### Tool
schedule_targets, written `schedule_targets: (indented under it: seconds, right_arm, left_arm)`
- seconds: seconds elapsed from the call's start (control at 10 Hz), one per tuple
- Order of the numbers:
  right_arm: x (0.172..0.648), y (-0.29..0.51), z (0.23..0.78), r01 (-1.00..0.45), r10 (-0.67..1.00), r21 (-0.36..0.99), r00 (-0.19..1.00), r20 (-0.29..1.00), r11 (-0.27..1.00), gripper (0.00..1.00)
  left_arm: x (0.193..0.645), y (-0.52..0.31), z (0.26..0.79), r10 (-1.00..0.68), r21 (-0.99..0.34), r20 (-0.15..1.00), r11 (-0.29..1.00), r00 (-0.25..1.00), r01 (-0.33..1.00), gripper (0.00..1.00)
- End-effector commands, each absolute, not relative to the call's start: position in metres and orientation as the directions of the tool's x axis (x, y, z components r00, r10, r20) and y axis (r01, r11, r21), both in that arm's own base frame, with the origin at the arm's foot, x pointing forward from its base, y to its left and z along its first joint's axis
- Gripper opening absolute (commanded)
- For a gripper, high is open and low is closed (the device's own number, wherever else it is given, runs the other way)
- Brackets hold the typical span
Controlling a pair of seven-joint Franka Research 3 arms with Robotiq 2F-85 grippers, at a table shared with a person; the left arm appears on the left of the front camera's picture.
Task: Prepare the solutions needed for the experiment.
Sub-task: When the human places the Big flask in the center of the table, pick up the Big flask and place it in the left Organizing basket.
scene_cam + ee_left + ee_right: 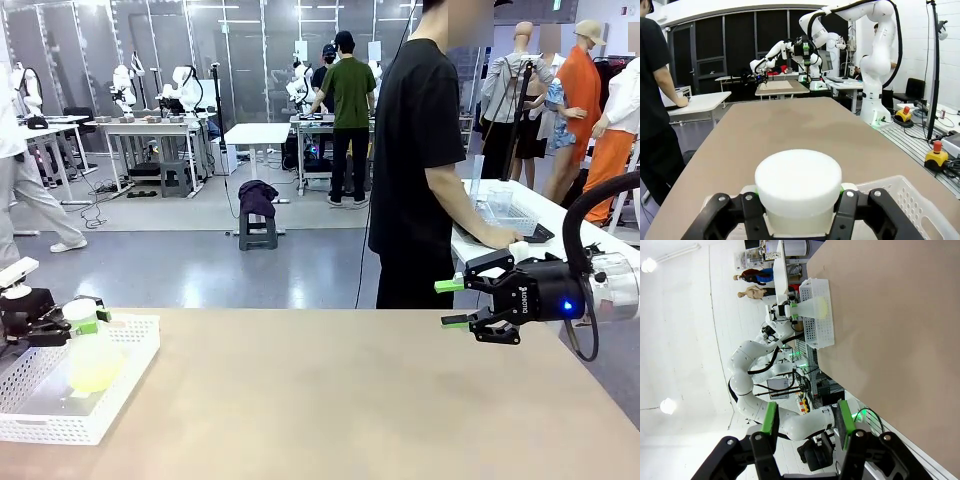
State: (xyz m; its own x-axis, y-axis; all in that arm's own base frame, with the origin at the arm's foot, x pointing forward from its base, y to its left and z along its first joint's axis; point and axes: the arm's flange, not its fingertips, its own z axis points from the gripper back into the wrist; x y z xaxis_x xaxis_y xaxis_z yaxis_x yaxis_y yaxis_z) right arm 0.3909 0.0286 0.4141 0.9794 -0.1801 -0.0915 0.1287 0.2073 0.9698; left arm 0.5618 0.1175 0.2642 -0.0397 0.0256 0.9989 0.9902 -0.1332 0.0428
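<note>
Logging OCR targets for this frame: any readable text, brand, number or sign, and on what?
"ROBOTIQ": white print, small and only just legible, on the black body of the right gripper.
Translucent plastic flask with pale yellow-green liquid, white cap, white perforated plastic basket: no print visible.
Background equipment and monitors: too small or blurred to read.
</note>
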Motion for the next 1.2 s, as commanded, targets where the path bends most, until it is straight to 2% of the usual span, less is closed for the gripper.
schedule_targets:
  seconds: [0.0,0.1,0.2,0.3,0.8,0.9,1.1]
  right_arm:
    - [0.391,0.028,0.415,0.126,-0.18,0.972,0.98,-0.09,0.2,0.59]
    - [0.391,0.028,0.415,0.126,-0.18,0.972,0.98,-0.09,0.2,0.59]
    - [0.391,0.028,0.415,0.126,-0.18,0.972,0.98,-0.09,0.2,0.59]
    - [0.391,0.028,0.415,0.126,-0.18,0.972,0.98,-0.09,0.2,0.59]
    - [0.391,0.028,0.415,0.126,-0.18,0.972,0.98,-0.09,0.2,0.59]
    - [0.391,0.028,0.415,0.126,-0.18,0.972,0.98,-0.09,0.2,0.59]
    - [0.391,0.028,0.415,0.126,-0.18,0.972,0.98,-0.09,0.2,0.59]
  left_arm:
    - [0.559,0.117,0.264,0.002,0.021,1.0,-0.139,-0.021,0.99,0.62]
    - [0.56,0.12,0.264,-0.003,0.012,1.0,-0.132,-0.012,0.991,0.79]
    - [0.56,0.125,0.266,-0.011,0.01,1.0,-0.118,-0.011,0.993,0.81]
    - [0.561,0.132,0.267,-0.023,0.008,1.0,-0.099,-0.01,0.995,0.99]
    - [0.562,0.143,0.275,-0.067,-0.009,0.998,-0.037,0.006,0.999,1.0]
    - [0.562,0.145,0.268,-0.032,0.007,0.999,-0.076,-0.009,0.997,1.0]
    - [0.562,0.145,0.268,-0.032,0.007,0.999,-0.076,-0.009,0.997,1.0]
